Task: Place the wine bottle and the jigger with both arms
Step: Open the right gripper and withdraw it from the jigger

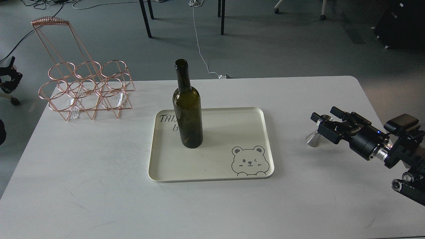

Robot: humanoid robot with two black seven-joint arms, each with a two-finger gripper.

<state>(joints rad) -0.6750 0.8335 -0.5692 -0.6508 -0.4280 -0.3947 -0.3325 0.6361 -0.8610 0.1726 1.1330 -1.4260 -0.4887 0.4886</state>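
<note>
The wine bottle (188,113) stands upright on the back left part of a cream tray (232,139) with a bear drawing. The jigger (312,139) is to the right of the tray, with its lower cone showing below my right gripper (324,117). The gripper's black fingers are open and not holding the jigger. My right arm comes in from the right edge. My left gripper (8,75) shows as a small dark shape at the far left edge, off the table. Its fingers cannot be told apart.
A copper wire bottle rack (87,89) stands at the table's (99,186) back left corner. Chair and table legs and cables are on the floor behind the table. The table's right edge runs close behind my right arm.
</note>
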